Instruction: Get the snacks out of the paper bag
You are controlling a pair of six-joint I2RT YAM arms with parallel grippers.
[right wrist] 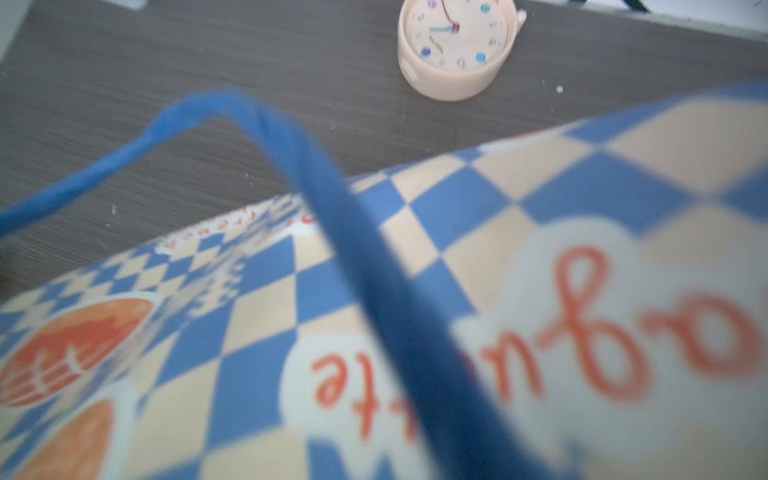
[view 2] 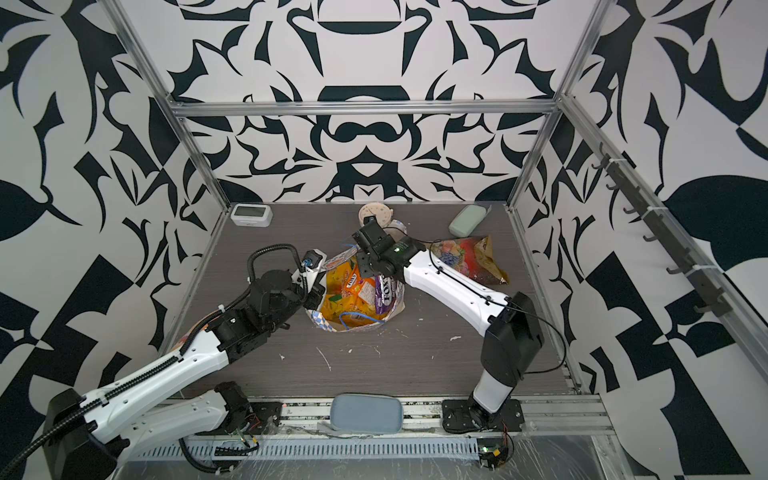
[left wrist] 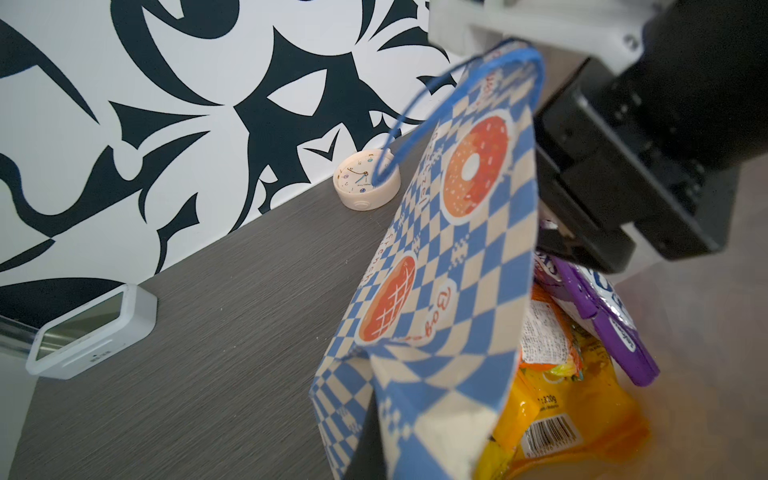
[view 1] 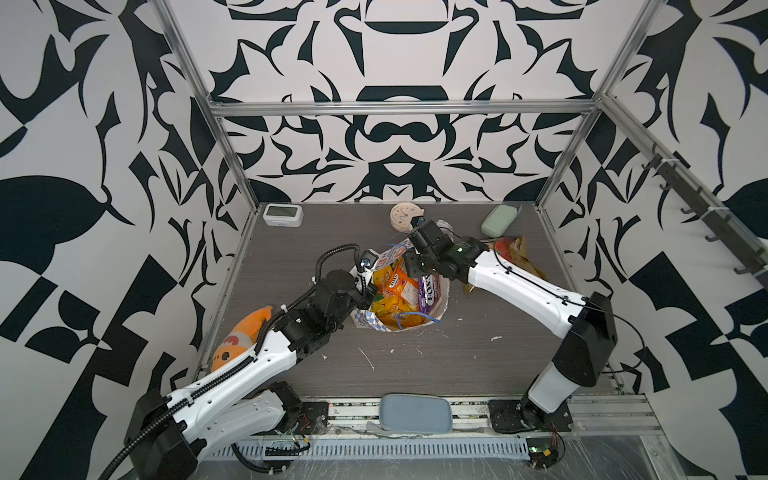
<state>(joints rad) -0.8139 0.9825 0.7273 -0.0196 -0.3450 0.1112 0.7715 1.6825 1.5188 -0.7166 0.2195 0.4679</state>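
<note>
The paper bag (view 1: 441, 306) (view 2: 320, 322) stands open mid-table, with a checked band and donut pictures (left wrist: 436, 291) (right wrist: 540, 199). Inside lie snacks: a purple packet (view 1: 428, 293) (left wrist: 598, 324), a pink-orange FOX'S packet (view 1: 400, 286) and yellow-orange packets (view 1: 390, 312) (left wrist: 561, 415). A clear multicoloured candy pack (view 1: 517, 249) (view 2: 465, 255) lies on the table behind the right arm. My left gripper (view 1: 368, 297) (view 2: 316, 293) is shut on the bag's left rim. My right gripper (view 1: 415, 268) (left wrist: 557, 241) hangs over the bag's mouth by the purple packet; its jaws are hidden.
A round cream clock (view 1: 405, 216) (right wrist: 455, 45) and a mint green case (view 1: 498, 220) sit at the back wall. A white digital clock (view 1: 282, 214) (left wrist: 91, 328) is back left. An orange plush fish (view 1: 243, 332) lies under the left arm. A grey-blue pad (view 1: 415, 411) lies at the front edge.
</note>
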